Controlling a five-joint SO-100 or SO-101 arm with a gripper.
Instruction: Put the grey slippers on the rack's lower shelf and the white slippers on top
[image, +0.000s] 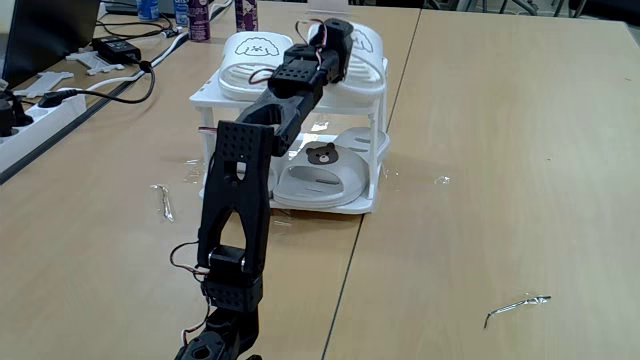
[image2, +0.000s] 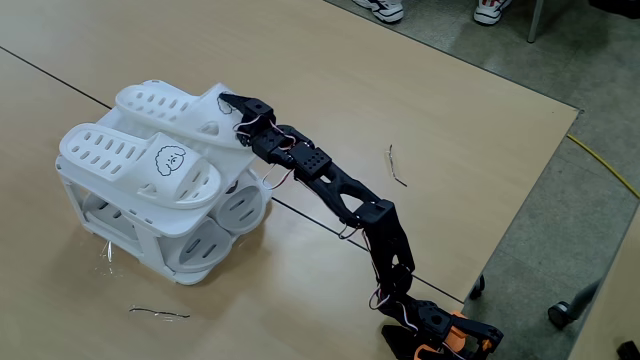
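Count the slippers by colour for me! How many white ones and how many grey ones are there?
White rubber puppy-face slippers: 2
Light grey rubber bear-face slippers: 2
Total: 4

This looks like an office or lab workroom. The surface (image: 480, 150) is several pale wood-laminate desks pushed together, seams showing. Beyond and to the left of the gripper (image: 335, 35) in a fixed view lie a white power strip (image: 40, 112), a black power adapter (image: 118, 48) with cables, and bottles (image: 200, 15). In another fixed view, grey carpet (image2: 590, 130) and people's shoes (image2: 385, 10) show at the far edge.
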